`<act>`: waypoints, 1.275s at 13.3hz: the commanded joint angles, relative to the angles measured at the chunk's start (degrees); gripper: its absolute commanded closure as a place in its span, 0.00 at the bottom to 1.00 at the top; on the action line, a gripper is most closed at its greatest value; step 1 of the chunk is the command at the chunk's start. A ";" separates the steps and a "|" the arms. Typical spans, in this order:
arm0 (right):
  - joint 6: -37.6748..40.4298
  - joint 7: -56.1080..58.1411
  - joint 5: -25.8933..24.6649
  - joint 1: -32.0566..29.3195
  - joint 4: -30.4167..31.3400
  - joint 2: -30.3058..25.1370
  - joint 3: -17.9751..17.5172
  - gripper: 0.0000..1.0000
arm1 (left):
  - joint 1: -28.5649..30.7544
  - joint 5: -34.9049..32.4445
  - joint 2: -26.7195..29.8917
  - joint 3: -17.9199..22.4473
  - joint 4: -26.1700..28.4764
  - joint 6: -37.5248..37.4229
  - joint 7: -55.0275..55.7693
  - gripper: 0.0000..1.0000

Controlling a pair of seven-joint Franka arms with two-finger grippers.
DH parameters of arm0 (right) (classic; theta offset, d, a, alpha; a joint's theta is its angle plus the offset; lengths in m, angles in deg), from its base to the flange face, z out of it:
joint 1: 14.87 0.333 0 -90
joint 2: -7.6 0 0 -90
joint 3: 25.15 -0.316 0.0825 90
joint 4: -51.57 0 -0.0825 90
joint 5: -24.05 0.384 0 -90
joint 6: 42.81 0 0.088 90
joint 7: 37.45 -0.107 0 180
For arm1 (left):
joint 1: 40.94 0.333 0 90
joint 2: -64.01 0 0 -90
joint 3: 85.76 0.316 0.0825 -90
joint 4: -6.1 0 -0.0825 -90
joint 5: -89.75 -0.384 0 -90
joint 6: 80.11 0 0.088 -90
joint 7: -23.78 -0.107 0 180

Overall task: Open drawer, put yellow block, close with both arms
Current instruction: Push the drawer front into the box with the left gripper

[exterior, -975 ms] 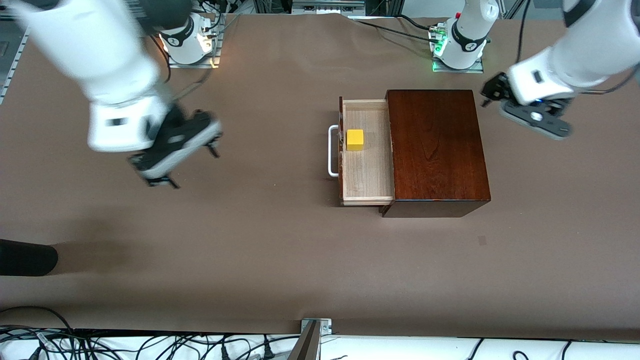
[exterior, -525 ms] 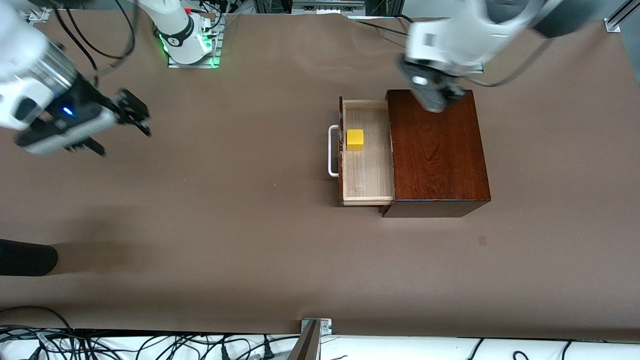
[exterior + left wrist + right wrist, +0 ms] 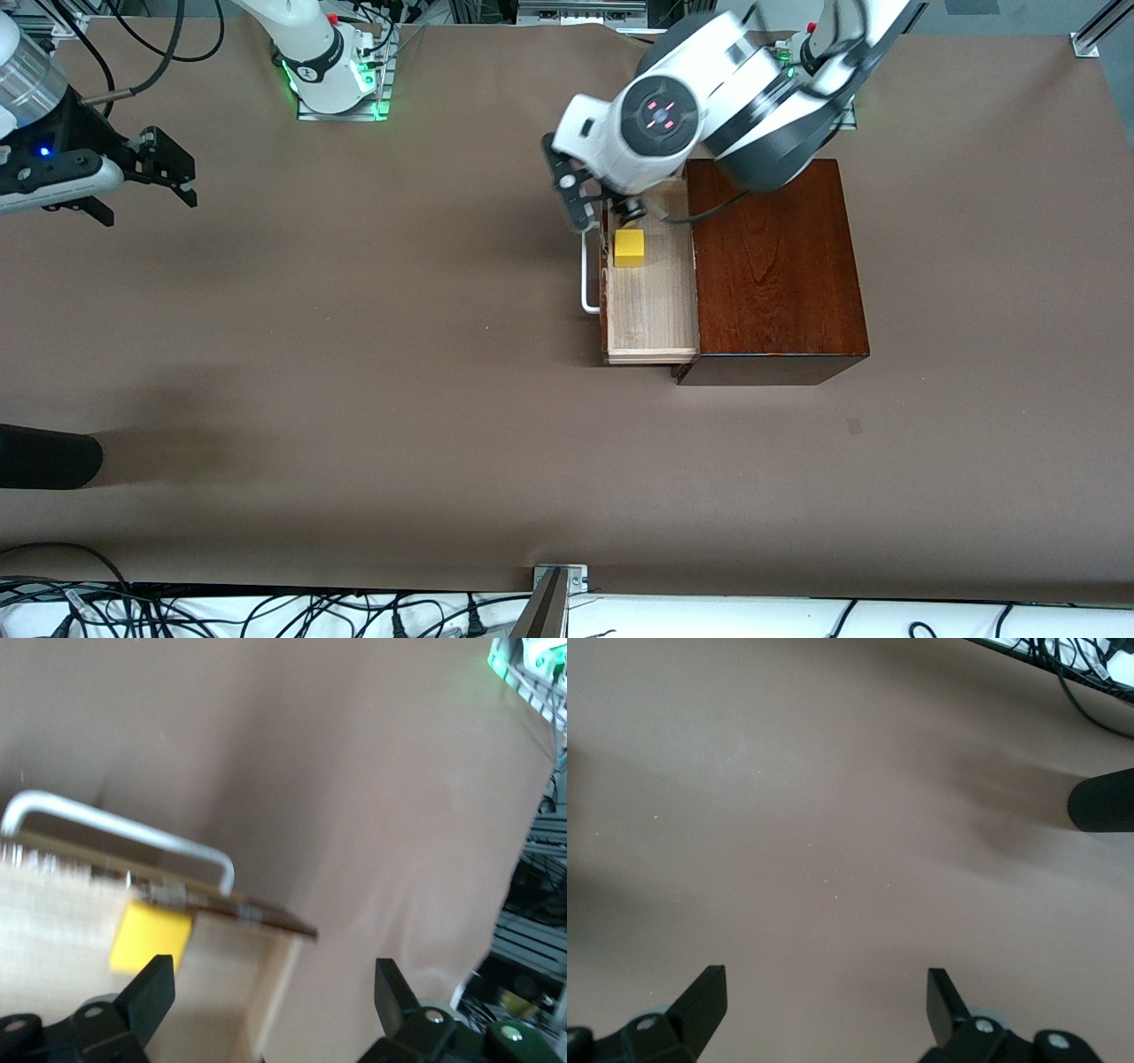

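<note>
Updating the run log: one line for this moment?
drawer: open | yellow block: inside | left tool: open, over handle | right tool: open, waiting

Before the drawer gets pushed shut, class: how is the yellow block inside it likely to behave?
The yellow block is a flat-faced cube, so it should slide or stay put, not roll. It lies in the drawer just inside the front panel, which would probably push it along. Being squat, it seems unlikely to tip.

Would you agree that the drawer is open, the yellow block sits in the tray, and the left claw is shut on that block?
Not quite. The left claw is open and holds nothing, over the handle end of the drawer; the left wrist view shows its fingers apart, clear of the yellow block. The drawer is open and the block does sit in it.
</note>
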 commanded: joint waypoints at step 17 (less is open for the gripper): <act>1.72 -2.96 -1.06 -1.39 -5.96 5.16 -2.61 0.00 | -3.91 -24.67 -10.69 0.68 4.01 6.36 -12.57 0.00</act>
